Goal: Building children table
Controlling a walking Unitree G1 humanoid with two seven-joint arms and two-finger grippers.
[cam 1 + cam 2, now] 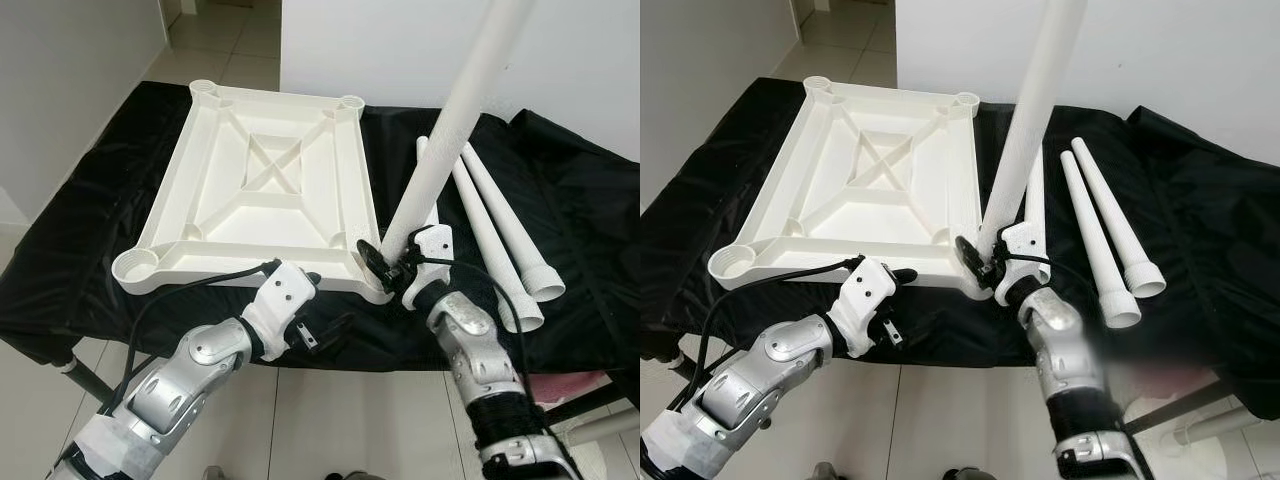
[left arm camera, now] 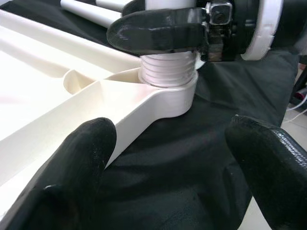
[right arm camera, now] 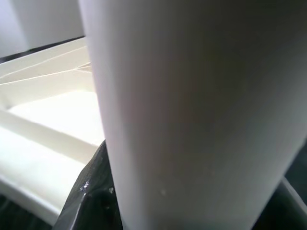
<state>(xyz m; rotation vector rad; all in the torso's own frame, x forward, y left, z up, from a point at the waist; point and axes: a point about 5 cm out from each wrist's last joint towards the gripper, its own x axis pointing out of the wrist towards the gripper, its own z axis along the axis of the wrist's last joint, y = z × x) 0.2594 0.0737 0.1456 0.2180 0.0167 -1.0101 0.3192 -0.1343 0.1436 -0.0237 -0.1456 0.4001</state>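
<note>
White plastic tabletop [image 1: 262, 190] lies upside down on black cloth [image 1: 560, 210], sockets up. Right gripper [image 1: 392, 262] clamps table leg [image 1: 450, 130], threaded end seated in near corner socket [image 2: 169, 93], probably for screwing in. Left gripper [image 1: 322, 330] hovers beside, fingers apart.

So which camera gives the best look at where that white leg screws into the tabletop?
The left wrist view: the leg's threaded end sits in the corner socket, close up. Both eye views show that joint small, behind the right tool. The right wrist view shows mostly blurred leg.

smooth glossy white plastic tabletop [image 1: 262, 190] on crinkled black cloth [image 1: 560, 200].
</note>
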